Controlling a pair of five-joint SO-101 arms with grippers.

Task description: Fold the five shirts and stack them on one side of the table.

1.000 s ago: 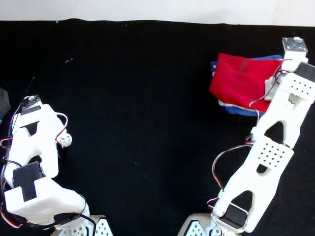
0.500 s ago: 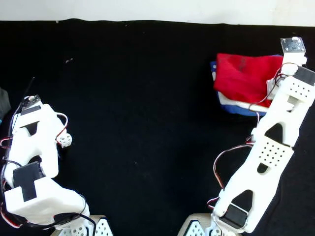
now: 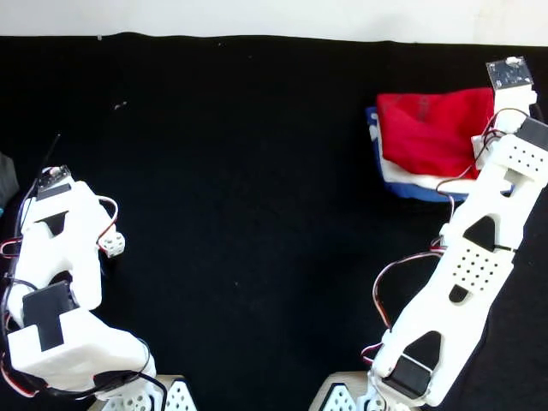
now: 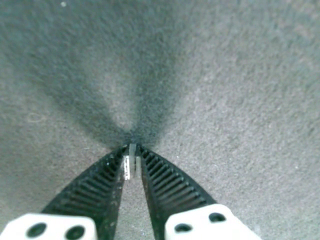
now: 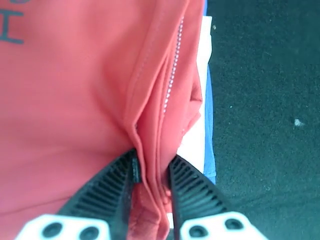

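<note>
A folded red shirt (image 3: 432,130) lies on top of a stack at the table's far right, over a white shirt (image 3: 409,177) and a blue shirt (image 3: 424,193). My right gripper (image 5: 151,167) is shut on a pinched fold of the red shirt (image 5: 75,100) at the stack's right edge; white (image 5: 200,100) and blue (image 5: 209,105) layers show beside it. My left gripper (image 4: 132,159) is shut with nothing in it, its tips down against the black cloth at the table's near left, under the left arm (image 3: 56,248).
Black cloth (image 3: 248,171) covers the table. A pale wall strip (image 3: 257,17) runs along the far edge. A dark object (image 3: 5,178) sits at the left border. The right arm (image 3: 467,265) stretches from the near edge up to the stack.
My right gripper has drawn the red shirt rightward and a little farther back, squaring it over the white and blue shirts. The left arm has not moved.
</note>
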